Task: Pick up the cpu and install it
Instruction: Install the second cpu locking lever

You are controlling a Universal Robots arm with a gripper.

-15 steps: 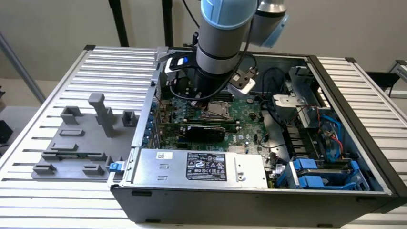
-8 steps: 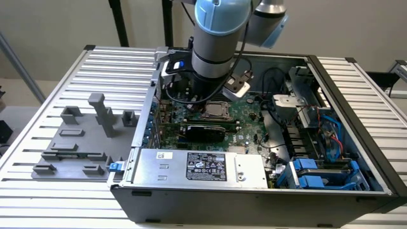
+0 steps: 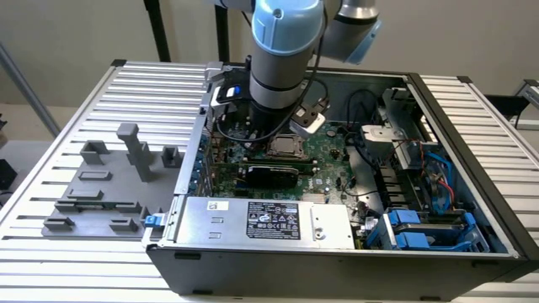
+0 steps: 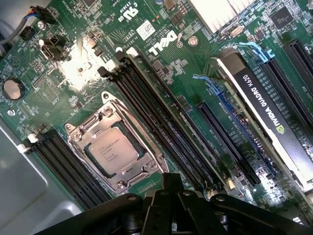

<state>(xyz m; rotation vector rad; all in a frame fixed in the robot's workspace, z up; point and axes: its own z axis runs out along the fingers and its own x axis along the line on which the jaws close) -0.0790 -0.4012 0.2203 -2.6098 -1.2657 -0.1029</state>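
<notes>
So the cpu (image 4: 113,152), small flat square chip w/ a silver-white metal top and printed text, is sitting inside the shiny metal socket frame (image 4: 85,128) on the green Dell motherboard (image 4: 161,73), looks seated already imo. In the exterior view the same chip (image 3: 284,146) shows just below the big grey-blue robot arm (image 3: 282,60), inside the open black PC case (image 3: 337,252).

The black gripper (image 4: 171,196) has its fingers pressed together, nothing pinched, hovering just above the board right next to the socket's edge, not touching the chip afaict.

Handling-wise: chip's light, stiff, and fragile, underside contacts plus socket pins won't forgive a skewed drop. Smooth metal lid = slippery, so the thin side edges are the only sane place to grip, flat and level.

Room: tight. Black RAM slots (image 4: 161,132) run along one side of the socket, more black slots (image 4: 63,166) on the other, and the black NVIDIA graphics card (image 4: 266,105) sits further off. Straight up is the open way; sideways there's barely any. Grey plastic fixture blocks (image 3: 101,183) sit on the ribbed metal counter (image 3: 50,252) at the exterior view's left, right beside the case.
</notes>
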